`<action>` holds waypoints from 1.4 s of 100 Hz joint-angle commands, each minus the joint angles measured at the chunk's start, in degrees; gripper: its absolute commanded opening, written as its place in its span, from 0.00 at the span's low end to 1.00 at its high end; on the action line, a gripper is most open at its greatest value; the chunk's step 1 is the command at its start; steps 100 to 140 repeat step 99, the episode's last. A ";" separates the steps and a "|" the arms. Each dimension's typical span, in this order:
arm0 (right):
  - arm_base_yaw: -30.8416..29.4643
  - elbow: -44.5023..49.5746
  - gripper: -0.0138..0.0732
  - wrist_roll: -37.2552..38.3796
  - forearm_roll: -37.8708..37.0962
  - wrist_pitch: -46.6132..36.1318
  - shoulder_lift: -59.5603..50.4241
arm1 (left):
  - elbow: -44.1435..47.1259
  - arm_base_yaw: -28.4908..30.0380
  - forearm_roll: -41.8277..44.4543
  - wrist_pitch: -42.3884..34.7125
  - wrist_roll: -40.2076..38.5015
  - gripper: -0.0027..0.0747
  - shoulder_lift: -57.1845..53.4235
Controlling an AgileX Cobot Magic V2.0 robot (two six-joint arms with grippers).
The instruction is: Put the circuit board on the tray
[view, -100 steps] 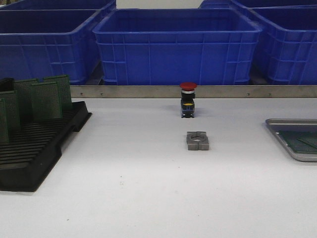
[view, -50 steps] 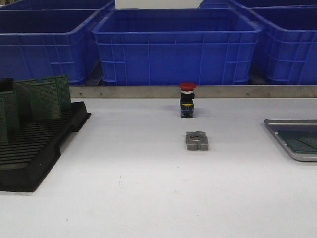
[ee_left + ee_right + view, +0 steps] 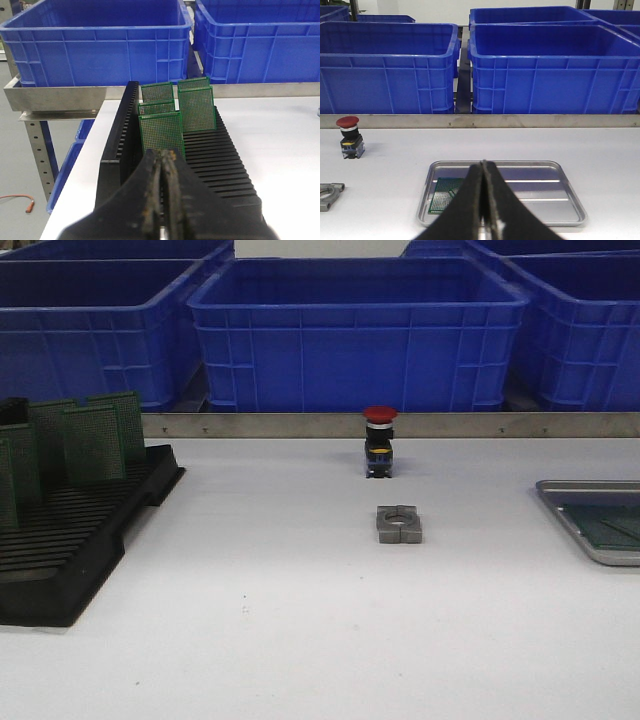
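Note:
Several green circuit boards stand upright in the slots of a black rack at the left of the table. The silver-grey tray lies at the right edge with one green board flat in it. Neither gripper shows in the front view. In the left wrist view my left gripper is shut and empty, just in front of the nearest standing board in the rack. In the right wrist view my right gripper is shut and empty above the tray, beside the flat board.
A red-capped push button and a grey metal clamp block stand mid-table. Large blue bins line the back behind a metal rail. The table's left edge runs beside the rack.

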 commanded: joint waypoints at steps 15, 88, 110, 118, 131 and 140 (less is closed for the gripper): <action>-0.27 -0.60 0.09 -4.37 2.40 -4.18 -1.71 | 2.77 -0.09 -0.09 -4.64 -0.57 0.01 -1.76; -0.27 -0.70 0.09 -7.19 5.23 -3.88 -1.66 | 2.77 -0.09 -0.09 -4.64 -0.57 0.01 -1.76; -0.27 -0.70 0.09 -7.19 5.23 -3.88 -1.66 | 2.77 -0.09 -0.09 -4.64 -0.57 0.01 -1.76; -0.27 -0.70 0.09 -7.19 5.23 -3.88 -1.66 | 2.77 -0.09 -0.09 -4.64 -0.57 0.01 -1.76; -0.27 -0.70 0.09 -7.19 5.23 -3.88 -1.66 | 2.77 -0.09 -0.09 -4.64 -0.57 0.01 -1.76; -0.27 -0.70 0.09 -7.19 5.23 -3.88 -1.66 | 2.77 -0.09 -0.09 -4.64 -0.57 0.01 -1.76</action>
